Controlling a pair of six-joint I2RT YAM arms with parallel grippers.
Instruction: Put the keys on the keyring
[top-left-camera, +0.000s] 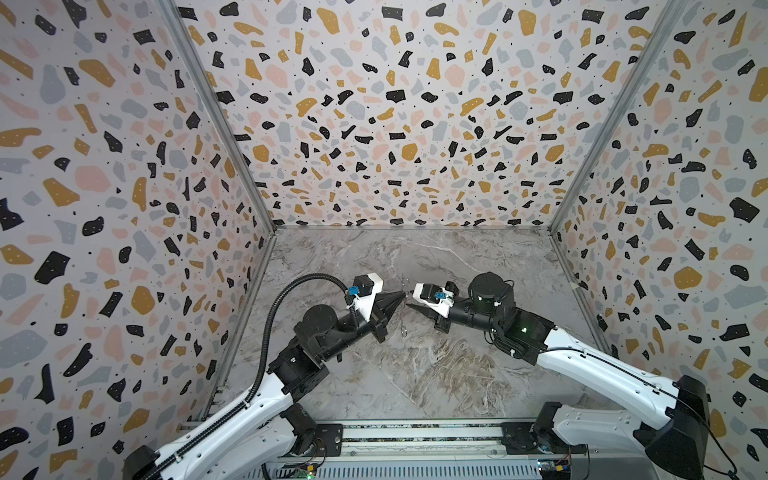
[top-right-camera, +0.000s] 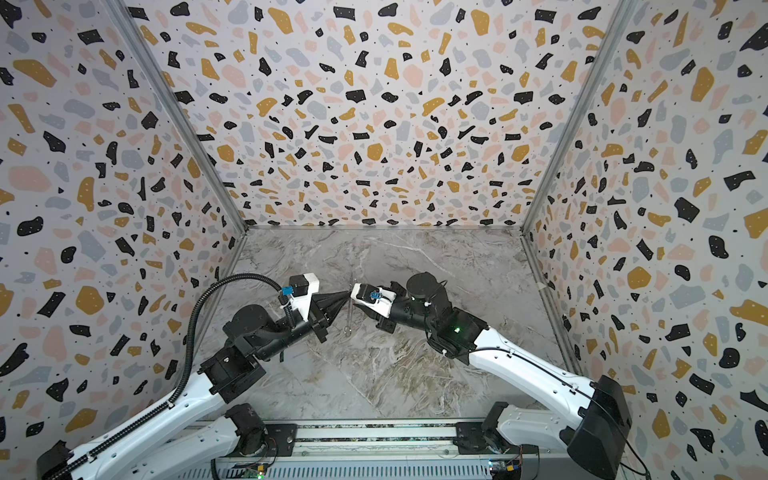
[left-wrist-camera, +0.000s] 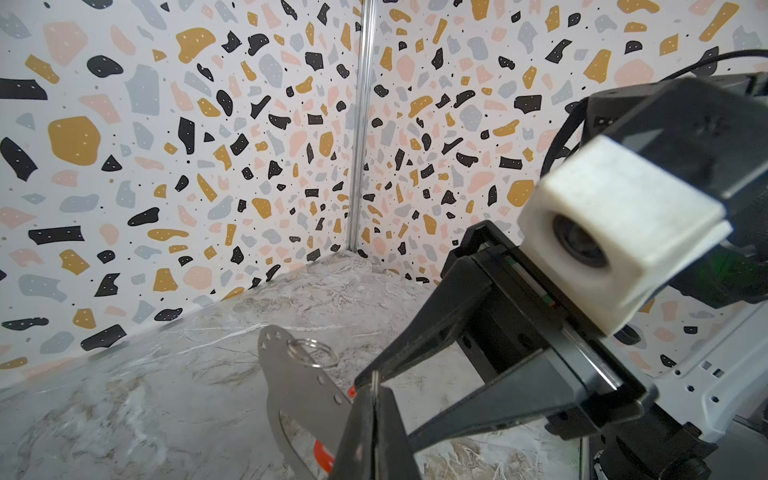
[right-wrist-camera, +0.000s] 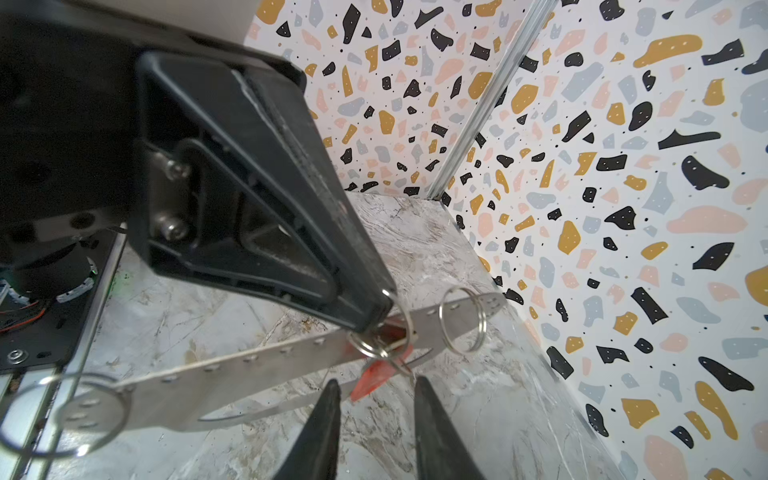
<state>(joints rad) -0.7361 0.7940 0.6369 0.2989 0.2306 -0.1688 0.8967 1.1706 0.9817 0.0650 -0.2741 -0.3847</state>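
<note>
Grip: L gripper (top-left-camera: 402, 295) clamped shut on keyring (right-wrist-camera: 208, 382), held edgewise over marble tabletop (top-left-camera: 415, 374) | R gripper (right-wrist-camera: 376, 383) part-open, just short of keyring | red-tagged keys (right-wrist-camera: 388, 334) w/ small split rings (right-wrist-camera: 370, 347) right at L gripper tip, directly ahead of R gripper; threaded or not: can't tell

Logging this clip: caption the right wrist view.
Shut left gripper pinches a small ring at the keyring, red key tags beside; right gripper open.
</note>
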